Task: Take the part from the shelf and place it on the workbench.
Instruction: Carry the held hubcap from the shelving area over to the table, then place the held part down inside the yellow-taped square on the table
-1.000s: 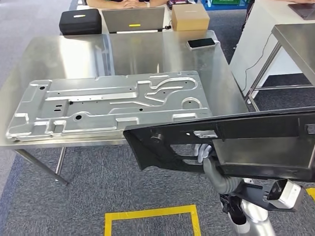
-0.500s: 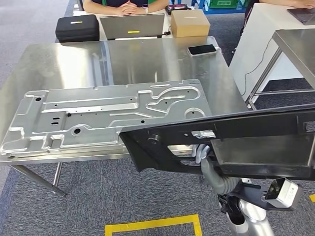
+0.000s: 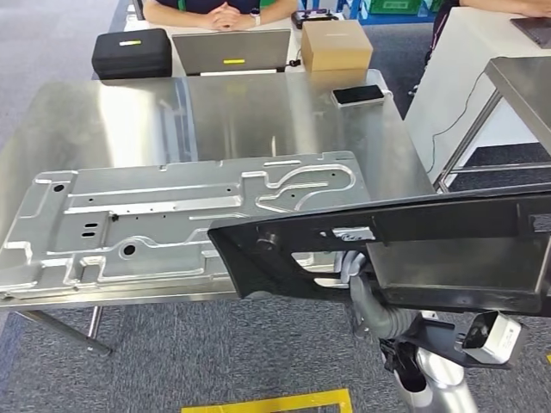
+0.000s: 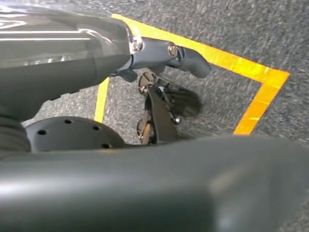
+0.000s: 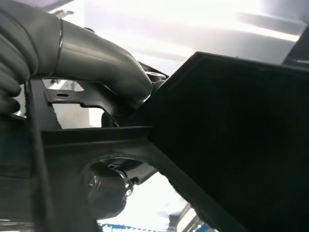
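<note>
The right hand (image 3: 355, 268) grips the black panel (image 3: 390, 254) from beneath, apparently firmly; its long axis runs alongside the tabletop (image 3: 260, 112) edge just ahead.

the part (image 3: 390, 249) my right hand (image 3: 355, 268) holds is matt black plastic; the workbench (image 3: 273, 103) is brushed, glossy steel; on it lies a stamped plate (image 3: 163, 224) of bright bare metal; at 12 o'clock, a brown cardboard box (image 3: 336, 45); rough grey carpet (image 3: 195, 353) below.
</note>
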Controlling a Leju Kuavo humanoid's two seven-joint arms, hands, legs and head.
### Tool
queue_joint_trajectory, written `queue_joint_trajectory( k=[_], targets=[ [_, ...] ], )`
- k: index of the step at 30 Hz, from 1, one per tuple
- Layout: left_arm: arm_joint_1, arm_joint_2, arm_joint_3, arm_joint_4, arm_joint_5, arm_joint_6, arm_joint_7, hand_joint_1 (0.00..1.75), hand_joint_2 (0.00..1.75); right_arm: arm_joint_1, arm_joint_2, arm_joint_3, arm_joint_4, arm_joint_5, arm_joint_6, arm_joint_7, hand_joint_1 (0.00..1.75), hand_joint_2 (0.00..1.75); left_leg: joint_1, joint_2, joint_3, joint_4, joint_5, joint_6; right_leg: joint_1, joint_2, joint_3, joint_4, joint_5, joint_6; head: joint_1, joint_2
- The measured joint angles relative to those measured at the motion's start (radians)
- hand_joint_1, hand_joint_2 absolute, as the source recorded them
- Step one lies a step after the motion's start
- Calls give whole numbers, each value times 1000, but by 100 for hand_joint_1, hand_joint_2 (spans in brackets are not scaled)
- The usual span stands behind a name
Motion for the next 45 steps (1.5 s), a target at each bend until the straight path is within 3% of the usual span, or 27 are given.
queue_joint_trajectory(
  k=[2, 6, 7, 8, 10, 12, 14, 20, 26, 36, 45],
  targets=[
    [-3, 1, -3, 0, -1, 0, -2, 0, 175, -4, 2, 2, -1, 0, -2, -2, 175, 175, 1, 0, -11, 37, -11, -9, -8, -1, 21, -11, -4, -8, -2, 0],
    [-3, 2, -4, 0, -9, 2, -3, 0, 175, -6, 4, 4, -2, 7, -8, -7, 175, 175, 11, 1, -147, 233, -78, -28, -14, -2, 49, -15, -23, -14, -6, 0],
    [-1, 2, -4, 0, -12, 3, -4, 0, 175, -6, 4, 5, -2, 11, -11, -9, 175, 175, 12, 1, -167, 243, -68, -31, -14, -1, 57, -15, -29, -14, -6, 0],
    [0, 2, -5, 0, -15, 3, -4, 0, 175, -6, 5, 5, -3, 14, -14, -10, 175, 175, 13, 1, -171, 218, -36, -32, -15, 0, 67, -15, -36, -13, -6, 0],
    [1, 2, -6, 0, -16, 3, -8, 0, 175, -8, 7, 6, -6, 18, -16, -10, 175, 175, 13, 1, -148, 111, 57, -29, -17, 1, 89, -16, -52, -7, -5, 0],
    [1, 4, -7, 0, -17, 3, -12, 0, 175, -15, 10, 8, -9, 22, -17, -9, 175, 175, 6, 1, -137, 37, 96, -21, -17, 2, 97, -17, -63, 2, -6, 0],
    [2, 4, -9, 0, -18, 3, -15, 0, 175, -25, 11, 10, -11, 27, -17, -6, 175, 175, 1, 1, -138, 19, 94, -14, -16, 3, 98, -21, -69, 10, -6, 0],
    [-3, 6, -23, 0, -41, 5, -16, 0, 175, -96, 12, 28, 6, 28, -30, 33, 175, 175, 2, 0, -132, 10, 96, -6, -13, 3, 114, -42, -71, 5, -5, 0],
    [-7, 7, -43, 0, -67, 4, -10, 0, 175, -236, 19, 56, 92, 29, -72, 119, 175, 175, 1, 1, -132, 11, 94, -3, -13, 2, 116, -48, -69, 16, -5, 0],
    [-10, 6, -82, 0, -103, -20, -16, 0, 175, -547, 61, 127, 373, 54, -163, 251, 175, 175, 4, 1, -122, 9, 96, -2, -9, 2, 123, -48, -68, 20, -5, 0],
    [-20, 0, -101, 0, -118, -21, -7, 0, 175, -706, 113, 156, 600, 150, -258, 297, 175, 175, 7, 0, -122, 8, 96, -3, -7, 2, 122, -48, -68, 20, -5, 0]
  ],
)
